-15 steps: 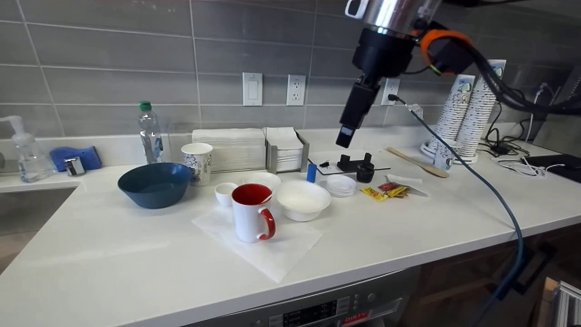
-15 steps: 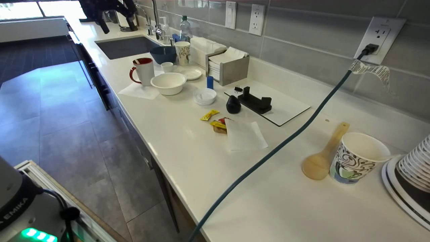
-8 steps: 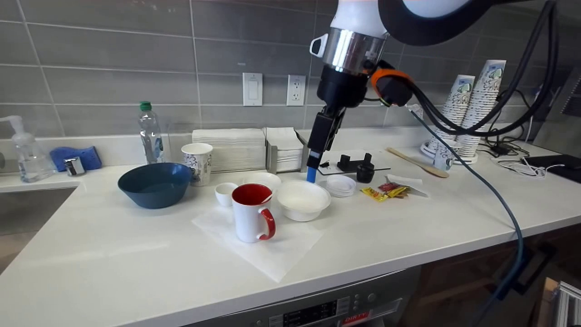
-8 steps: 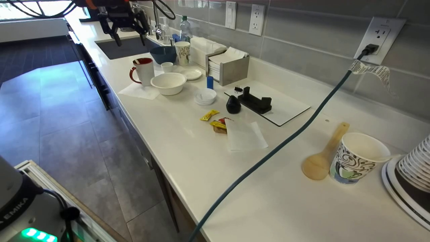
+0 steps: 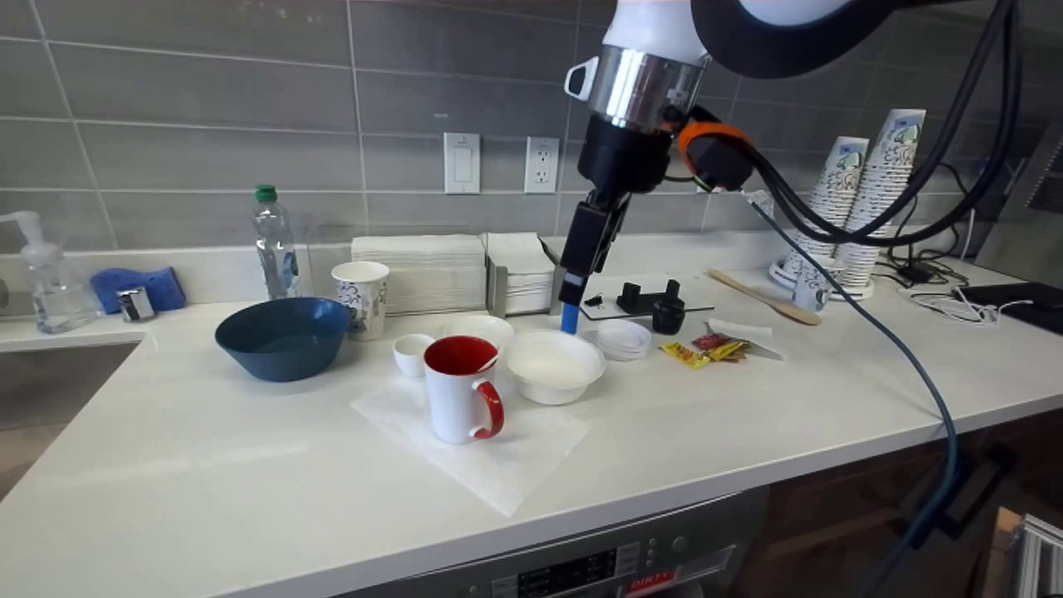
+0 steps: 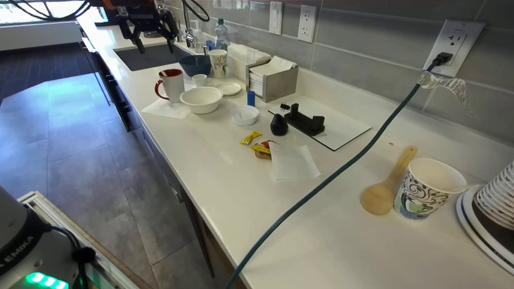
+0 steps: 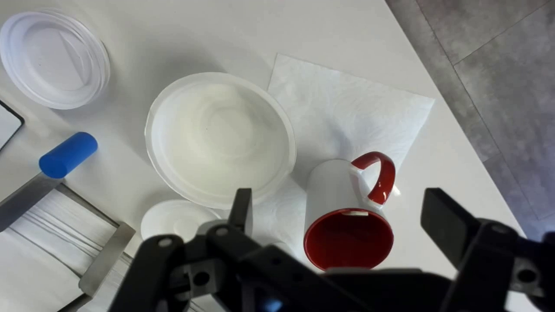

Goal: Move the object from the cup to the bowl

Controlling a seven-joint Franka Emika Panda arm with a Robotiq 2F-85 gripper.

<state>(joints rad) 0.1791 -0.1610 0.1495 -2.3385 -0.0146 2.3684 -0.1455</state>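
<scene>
The cup, a white mug with red inside and red handle (image 5: 453,407), stands upright on a paper napkin; it shows too in an exterior view (image 6: 175,86) and the wrist view (image 7: 329,190). A thin pale stick-like object (image 7: 355,213) leans inside it, its end showing at the rim (image 5: 490,363); the rest is hidden. The shallow white bowl (image 5: 555,370) stands beside the mug, also seen in an exterior view (image 6: 202,100) and the wrist view (image 7: 221,138). My gripper (image 7: 338,201) is open and empty, above the counter. It shows in both exterior views (image 5: 570,292) (image 6: 156,50).
A small white handleless cup (image 5: 412,355) and a white plate (image 5: 479,330) stand behind the mug. A dark blue bowl (image 5: 284,340) and a paper cup (image 5: 362,303) are farther off. A blue cylinder (image 6: 251,98), lids (image 6: 245,115) and napkin holder (image 6: 279,82) are near the bowl.
In the first half second the arm swung toward the mug and bowl, coming lower and into fuller view. Since then it has barely moved. The mug, stick and bowl have not moved.
</scene>
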